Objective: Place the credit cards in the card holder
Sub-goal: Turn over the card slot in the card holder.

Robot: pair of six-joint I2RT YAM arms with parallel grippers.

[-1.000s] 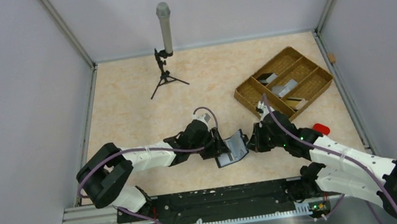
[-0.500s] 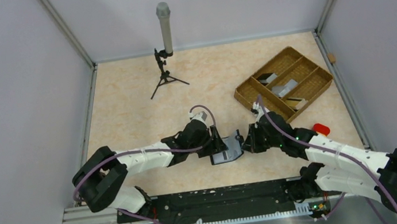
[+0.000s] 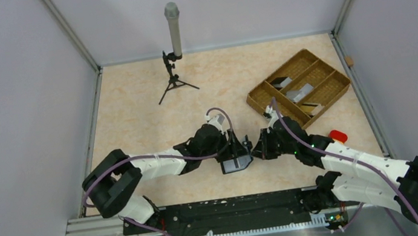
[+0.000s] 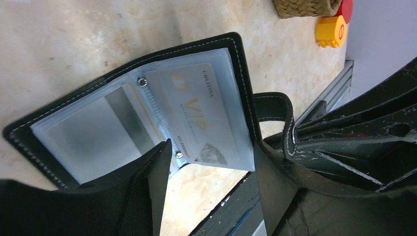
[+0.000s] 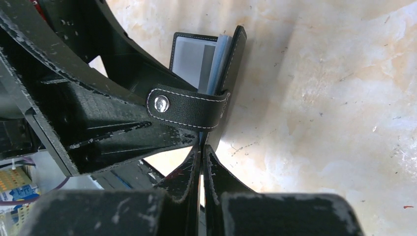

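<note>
1. Standing the card holder nearly on edge on the tabletop, at the centre of the overhead view between the two arms, half folded.
2. Pressing the right fingers together just under the clasp tab, apparently pinching the holder's cover edge there, with the exact bite hidden.
3. Spreading the left fingers wide around the lower corner of the clear sleeve leaf, one tip touching the plastic and clamping nothing visible.
4. Risking a topple or a sudden fold shut, judging by so thin a pinch on a limp strap and no firm hold from the left side.
5. Risking the silver card creeping out of its sleeve through tilting or dragging by the left fingertip.
6. Risking a knock between the two grippers, crowding almost against each other over the holder.
7. Leaving more credit cards lying in the woven tray at the upper right of the overhead view, well apart from the holder.
8. Reading "VIP" in gold across the sleeved card; finding the smaller gold lines above and below too fine to make out, and the name "CHLITINA" in small dark print at the card's top edge.
</note>
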